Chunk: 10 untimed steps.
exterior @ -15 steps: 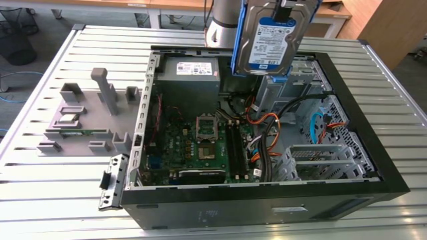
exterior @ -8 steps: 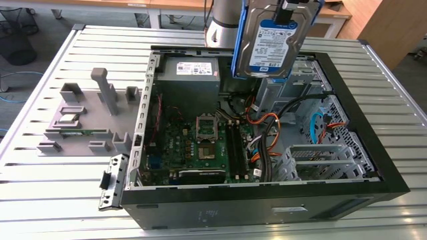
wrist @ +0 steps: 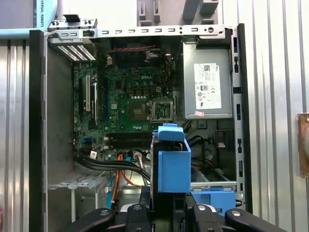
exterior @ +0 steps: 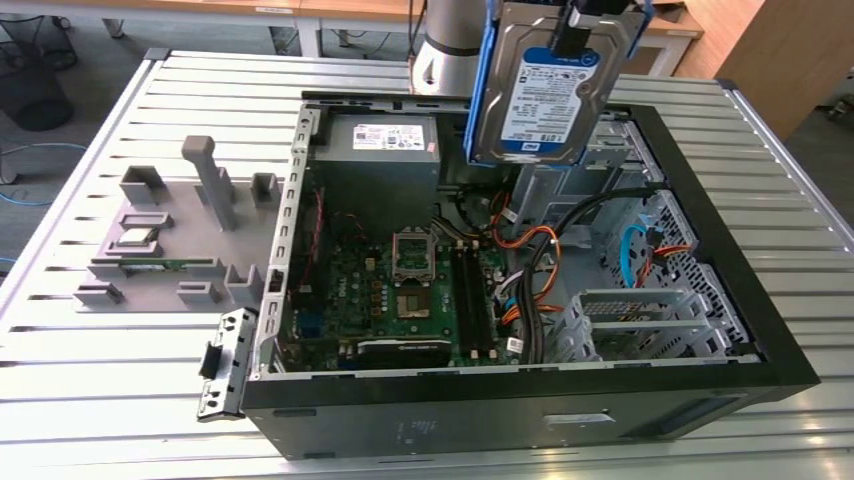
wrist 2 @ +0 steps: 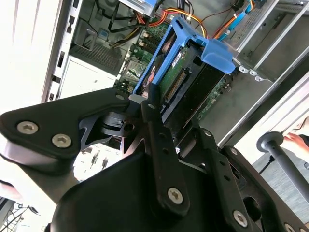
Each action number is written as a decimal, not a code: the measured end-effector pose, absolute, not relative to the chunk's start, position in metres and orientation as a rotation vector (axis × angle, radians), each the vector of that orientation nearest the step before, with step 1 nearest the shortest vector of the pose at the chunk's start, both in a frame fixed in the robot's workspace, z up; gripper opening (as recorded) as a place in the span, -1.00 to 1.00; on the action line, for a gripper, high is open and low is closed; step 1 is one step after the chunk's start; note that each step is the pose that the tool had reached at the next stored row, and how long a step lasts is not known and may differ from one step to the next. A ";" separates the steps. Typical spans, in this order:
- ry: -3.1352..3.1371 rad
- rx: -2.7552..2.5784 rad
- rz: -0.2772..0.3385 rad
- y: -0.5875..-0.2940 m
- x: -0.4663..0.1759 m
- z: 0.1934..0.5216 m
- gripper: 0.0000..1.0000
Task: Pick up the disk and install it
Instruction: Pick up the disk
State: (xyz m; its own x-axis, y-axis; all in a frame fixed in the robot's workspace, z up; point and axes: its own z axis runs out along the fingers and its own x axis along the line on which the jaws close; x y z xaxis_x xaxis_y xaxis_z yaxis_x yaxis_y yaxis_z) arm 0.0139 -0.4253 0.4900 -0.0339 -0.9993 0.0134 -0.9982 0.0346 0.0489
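The disk [exterior: 550, 95], a silver hard drive with a white-and-blue label and blue plastic rails, hangs edge-down and slightly tilted above the back right part of the open computer case [exterior: 747, 300]. My gripper [exterior: 582, 35] is shut on its upper end. In the second wrist view a black finger [wrist 2: 153, 104] presses on the side of the disk [wrist 2: 181, 79]. In the first wrist view the disk's blue rail [wrist: 172, 162] stands out from the gripper [wrist: 166, 210], over the case's cables.
A grey power supply box with a white sticker [exterior: 380, 140] sits in the case's back corner, and the motherboard [exterior: 400, 290] covers its floor. Orange and black cables [exterior: 534, 250] run beside a metal drive cage [exterior: 641, 320]. A bare blue bracket [wrist: 215, 199] lies inside. Outside the case stands a grey fixture [exterior: 174, 240].
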 end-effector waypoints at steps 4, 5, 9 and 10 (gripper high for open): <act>-2.227 2.153 -0.040 -0.430 0.014 0.490 -0.30; -2.228 2.152 -0.040 -0.431 0.014 0.490 -0.30; -2.227 2.152 -0.039 -0.434 0.014 0.490 -0.30; -2.227 2.152 -0.039 -0.434 0.014 0.490 -0.30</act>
